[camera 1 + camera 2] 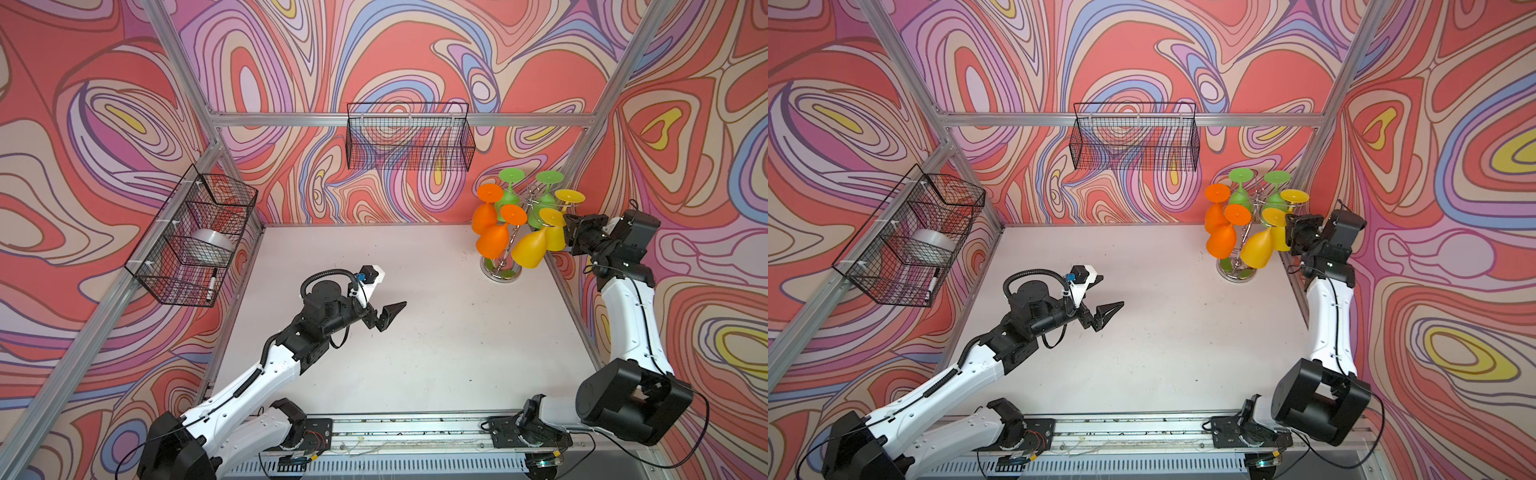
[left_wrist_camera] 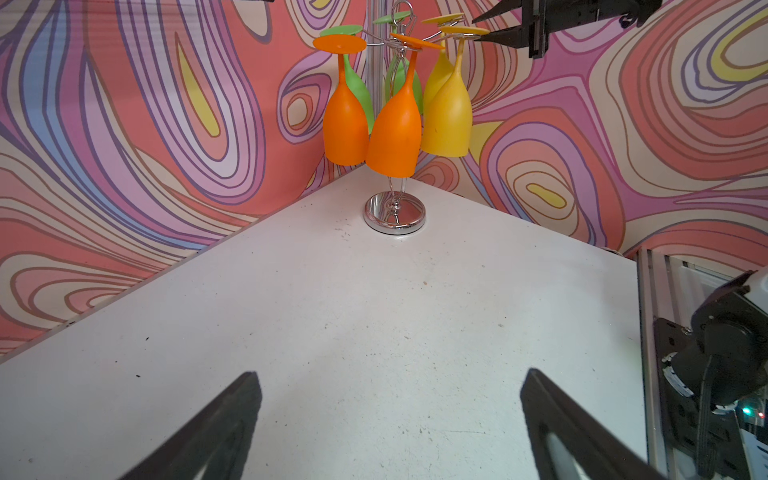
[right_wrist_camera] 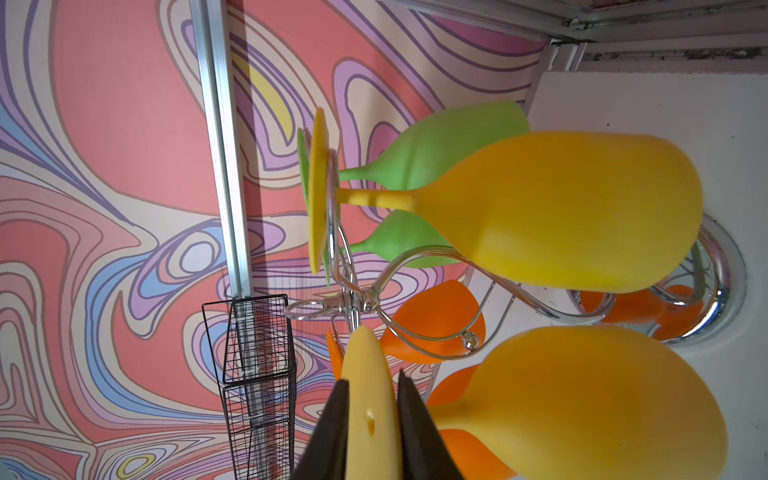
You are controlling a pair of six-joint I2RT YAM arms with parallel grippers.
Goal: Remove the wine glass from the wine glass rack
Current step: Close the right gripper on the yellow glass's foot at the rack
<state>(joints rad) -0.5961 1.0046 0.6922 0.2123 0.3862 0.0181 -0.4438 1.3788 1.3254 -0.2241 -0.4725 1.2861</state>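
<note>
The wine glass rack (image 1: 501, 272) (image 1: 1235, 272) (image 2: 395, 212) is a chrome wire stand in the table's far right corner, with orange, green and yellow glasses hanging upside down from its arms. The nearest yellow wine glass (image 1: 530, 249) (image 1: 1258, 249) (image 2: 449, 112) (image 3: 582, 403) still hangs there. My right gripper (image 1: 566, 226) (image 1: 1287, 226) (image 2: 478, 30) (image 3: 370, 382) is closing on its round foot, one finger on each face. My left gripper (image 1: 390, 291) (image 1: 1111, 291) (image 2: 390, 378) hovers open and empty over the middle of the table.
A second yellow glass (image 3: 561, 208), two green glasses (image 1: 511, 176) and two orange glasses (image 1: 492, 241) crowd the same rack. One black wire basket (image 1: 409, 137) hangs on the back wall. Another black basket (image 1: 195, 237) on the left wall holds a tape roll and a marker.
</note>
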